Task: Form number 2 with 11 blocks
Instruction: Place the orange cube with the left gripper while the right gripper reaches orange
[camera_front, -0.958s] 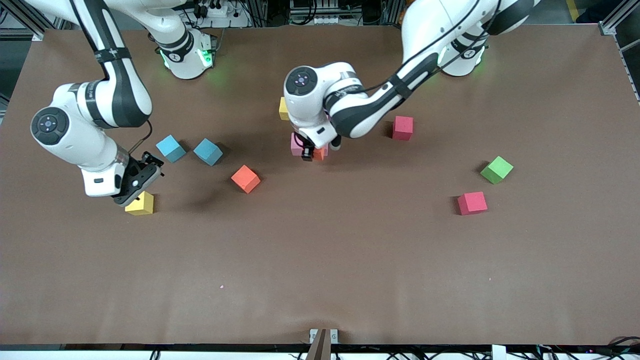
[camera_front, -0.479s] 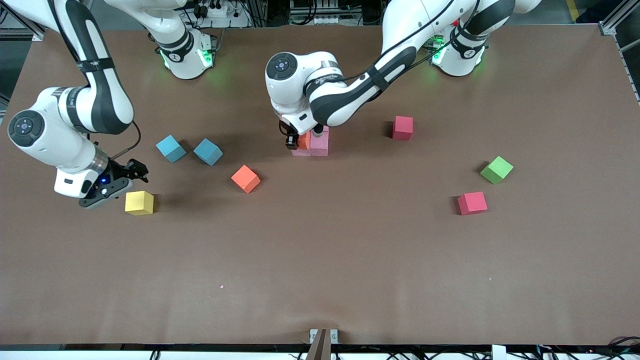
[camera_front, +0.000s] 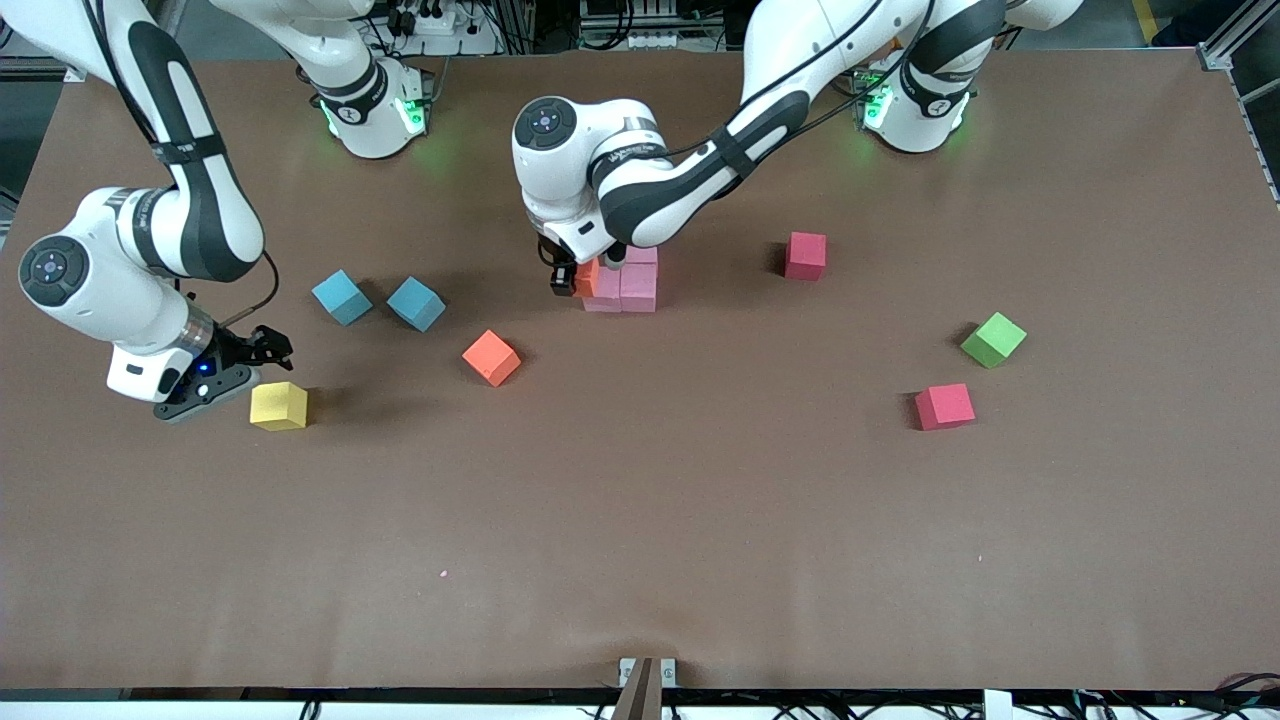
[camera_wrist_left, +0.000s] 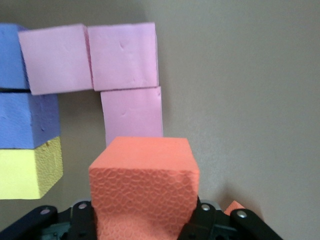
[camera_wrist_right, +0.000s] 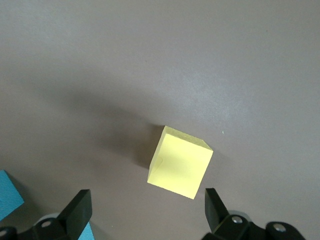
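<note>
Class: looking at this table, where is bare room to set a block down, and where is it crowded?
Bare: the broad strip of table nearer the front camera than the yellow cube and red cube. Crowded: around the pink cubes, where the left gripper holds an orange cube.

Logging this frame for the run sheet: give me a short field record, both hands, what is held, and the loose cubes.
left hand: shut on orange foam cube, over the started digit of pink foam cubes
right hand: open, over yellow foam cube
loose task cubes: second orange cube, green cube, two red-pink cubes
not for task: two light blue foam cubes
</note>
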